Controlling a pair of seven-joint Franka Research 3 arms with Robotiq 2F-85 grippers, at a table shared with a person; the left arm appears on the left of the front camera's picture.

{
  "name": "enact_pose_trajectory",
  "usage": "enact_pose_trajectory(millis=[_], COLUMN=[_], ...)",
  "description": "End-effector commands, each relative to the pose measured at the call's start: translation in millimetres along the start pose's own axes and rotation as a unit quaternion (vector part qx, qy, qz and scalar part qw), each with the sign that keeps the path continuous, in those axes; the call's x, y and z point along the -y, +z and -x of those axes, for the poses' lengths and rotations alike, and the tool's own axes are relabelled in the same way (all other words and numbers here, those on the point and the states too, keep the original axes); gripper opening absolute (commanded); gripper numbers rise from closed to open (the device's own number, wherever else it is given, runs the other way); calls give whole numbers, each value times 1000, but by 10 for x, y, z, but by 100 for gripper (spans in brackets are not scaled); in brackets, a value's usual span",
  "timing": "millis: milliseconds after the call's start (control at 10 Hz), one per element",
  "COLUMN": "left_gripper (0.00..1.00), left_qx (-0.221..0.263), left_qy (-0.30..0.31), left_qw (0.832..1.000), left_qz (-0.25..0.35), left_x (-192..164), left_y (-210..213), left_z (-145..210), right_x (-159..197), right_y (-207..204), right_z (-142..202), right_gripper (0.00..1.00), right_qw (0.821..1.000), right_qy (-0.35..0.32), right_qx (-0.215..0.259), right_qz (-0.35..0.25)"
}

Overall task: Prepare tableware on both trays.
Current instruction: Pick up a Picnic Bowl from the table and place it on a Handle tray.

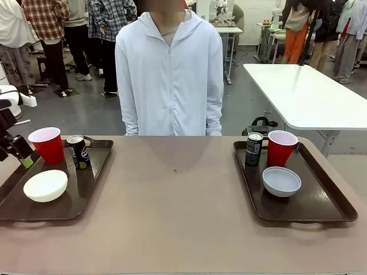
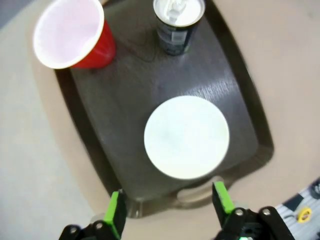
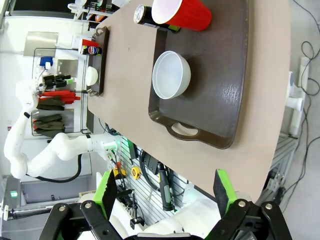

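Hovering spread and empty above the near end of the left tray (image 2: 95, 150), the left claw (image 2: 169, 210) is looking down on the white bowl (image 2: 186, 136), with a red cup (image 2: 72, 35) and black can (image 2: 177, 25) standing beyond it. The right claw (image 3: 165, 195) is hanging wide open off the surface's edge, well apart from the right tray (image 3: 227, 85) carrying the grey-blue bowl (image 3: 171, 74).
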State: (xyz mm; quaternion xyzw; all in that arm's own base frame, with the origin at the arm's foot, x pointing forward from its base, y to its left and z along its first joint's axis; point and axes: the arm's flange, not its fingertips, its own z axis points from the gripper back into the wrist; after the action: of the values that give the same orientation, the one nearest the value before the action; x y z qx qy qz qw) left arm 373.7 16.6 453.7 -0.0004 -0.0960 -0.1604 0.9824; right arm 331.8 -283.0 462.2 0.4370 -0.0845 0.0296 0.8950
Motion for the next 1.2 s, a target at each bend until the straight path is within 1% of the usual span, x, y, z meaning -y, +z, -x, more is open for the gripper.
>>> enact_pose_trajectory(millis=[0,200,300,400,1100], left_gripper=[100,100,100,100,100], left_qx=[-3,-8,-26,2,2], left_qy=[5,20,36,4,4], left_qw=[1000,1000,999,1000,1000], left_qz=[-8,-12,-3,2,2], left_x=[59,55,30,49,49], left_y=[157,259,235,247,247], left_z=[120,177,187,129,129], right_x=[-21,-21,-21,-21,-21], right_y=[-1,-1,-1,-1,-1], right_z=[-9,-9,-9,-9,-9], right_gripper=[100,100,100,100,100], right_qw=[1000,1000,1000,1000,1000], right_qy=[-10,-10,-10,-10,-10], right_qx=[3,3,3,3,3], right_qz=[0,0,0,0,0])
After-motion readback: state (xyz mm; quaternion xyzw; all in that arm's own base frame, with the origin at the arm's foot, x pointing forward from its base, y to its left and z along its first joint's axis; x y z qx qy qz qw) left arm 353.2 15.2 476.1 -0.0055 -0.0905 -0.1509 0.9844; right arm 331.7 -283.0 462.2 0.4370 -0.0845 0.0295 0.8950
